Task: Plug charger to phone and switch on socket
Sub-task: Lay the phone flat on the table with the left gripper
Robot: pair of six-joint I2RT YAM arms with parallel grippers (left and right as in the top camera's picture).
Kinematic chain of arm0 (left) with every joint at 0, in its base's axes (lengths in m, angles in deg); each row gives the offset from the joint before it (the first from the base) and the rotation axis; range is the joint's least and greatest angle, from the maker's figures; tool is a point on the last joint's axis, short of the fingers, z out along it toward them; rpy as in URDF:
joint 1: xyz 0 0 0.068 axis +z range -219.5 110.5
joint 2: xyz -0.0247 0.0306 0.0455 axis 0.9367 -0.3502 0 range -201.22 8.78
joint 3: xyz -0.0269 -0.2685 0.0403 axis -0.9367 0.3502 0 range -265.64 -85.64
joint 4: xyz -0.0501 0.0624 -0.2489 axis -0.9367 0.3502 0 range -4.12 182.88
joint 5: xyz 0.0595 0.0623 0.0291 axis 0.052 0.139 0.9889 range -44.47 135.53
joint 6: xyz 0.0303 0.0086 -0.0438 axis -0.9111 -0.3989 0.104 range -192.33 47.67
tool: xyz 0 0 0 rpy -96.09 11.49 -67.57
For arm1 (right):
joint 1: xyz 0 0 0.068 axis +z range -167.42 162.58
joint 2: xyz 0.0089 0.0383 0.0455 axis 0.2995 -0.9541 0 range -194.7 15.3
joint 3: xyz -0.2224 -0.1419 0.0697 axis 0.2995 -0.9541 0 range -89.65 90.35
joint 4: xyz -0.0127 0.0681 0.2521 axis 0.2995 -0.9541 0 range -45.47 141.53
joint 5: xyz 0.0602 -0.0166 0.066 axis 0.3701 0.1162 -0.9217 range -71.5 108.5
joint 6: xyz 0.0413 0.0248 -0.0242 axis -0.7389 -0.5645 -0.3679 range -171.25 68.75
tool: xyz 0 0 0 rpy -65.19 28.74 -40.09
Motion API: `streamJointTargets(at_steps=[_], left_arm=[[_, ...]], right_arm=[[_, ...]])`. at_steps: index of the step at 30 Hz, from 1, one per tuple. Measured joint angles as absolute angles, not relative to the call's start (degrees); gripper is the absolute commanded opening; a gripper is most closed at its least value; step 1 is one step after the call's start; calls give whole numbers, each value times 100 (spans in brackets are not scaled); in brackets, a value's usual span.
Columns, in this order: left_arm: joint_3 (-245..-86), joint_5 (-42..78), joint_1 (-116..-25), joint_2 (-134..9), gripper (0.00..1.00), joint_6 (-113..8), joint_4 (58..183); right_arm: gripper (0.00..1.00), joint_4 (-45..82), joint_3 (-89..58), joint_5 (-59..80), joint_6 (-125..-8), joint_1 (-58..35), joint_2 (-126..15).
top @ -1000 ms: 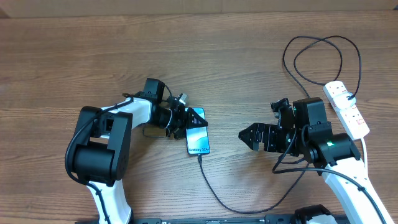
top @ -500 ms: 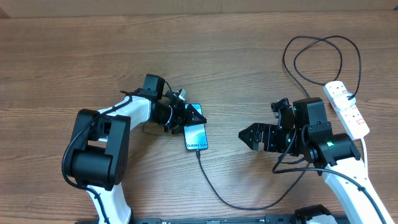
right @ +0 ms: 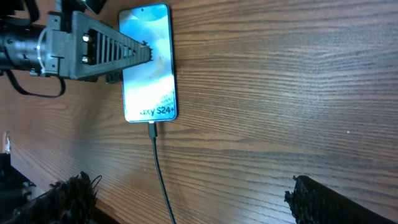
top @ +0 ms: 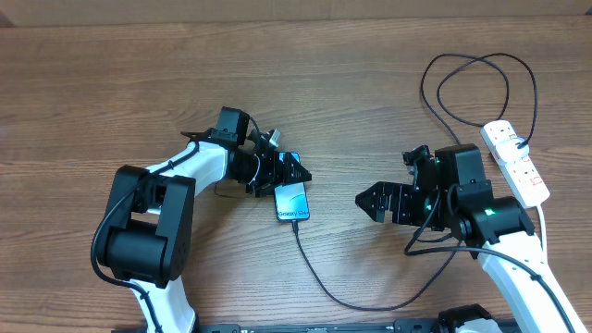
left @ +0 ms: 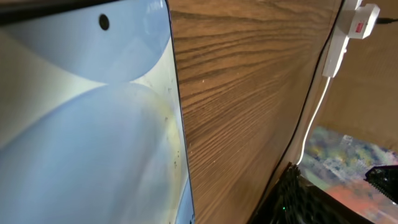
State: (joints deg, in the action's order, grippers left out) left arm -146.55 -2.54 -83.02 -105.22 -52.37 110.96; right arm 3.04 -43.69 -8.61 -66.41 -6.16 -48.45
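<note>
The phone [top: 292, 202] lies flat with its blue screen up, and its "Galaxy S24" text shows in the right wrist view [right: 148, 68]. The charger [top: 319, 277] is a thin black cable whose tip [right: 152, 129] sits in the phone's bottom end. It runs in loops to the socket [top: 516, 165] at the right edge. My left gripper [top: 285, 172] is at the phone's top end, fingers apart, with one finger [right: 118, 48] across the screen's left side. The left wrist view shows the screen [left: 87, 124] up close and black fingertips at the lower right. My right gripper [top: 370, 202] is open and empty, right of the phone.
The socket's white cord [top: 544, 222] runs down past my right arm. Black cable loops [top: 472, 74] lie at the back right. The socket with a red switch [left: 357, 22] and its cord also show far off in the left wrist view.
The phone has shifted slightly up and to the left and turned a little. My left gripper has moved with it at the phone's top end. The right arm has not moved.
</note>
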Motion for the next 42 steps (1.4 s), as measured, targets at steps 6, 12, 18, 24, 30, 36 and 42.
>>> streamJointTargets(at_steps=[6, 12, 18, 24, 30, 36, 42], left_arm=[[-14659, -269, -8315, -10515, 78, -5761, 11147], [-14694, -44, -8435, -10443, 83, -6096, 11243], [-14762, 384, -8634, -10334, 89, -6067, 11337], [-14794, 494, -8680, -10312, 91, -5875, 11293], [-14797, 485, -8678, -10312, 91, -5656, 11291], [-14832, 504, -8678, -10314, 93, -5396, 11350], [-14897, 559, -8675, -10310, 100, -5162, 11505]], right_arm=[[100, 306, -4369, -844, -6641, -614, -5013], [100, 304, -4369, -844, -6643, -616, -5022], [100, 308, -4369, -846, -6643, -616, -5024], [100, 306, -4369, -846, -6643, -614, -5024], [100, 308, -4369, -846, -6641, -616, -5024], [100, 304, -4369, -844, -6643, -616, -5024], [100, 304, -4369, -841, -6639, -614, -5024]])
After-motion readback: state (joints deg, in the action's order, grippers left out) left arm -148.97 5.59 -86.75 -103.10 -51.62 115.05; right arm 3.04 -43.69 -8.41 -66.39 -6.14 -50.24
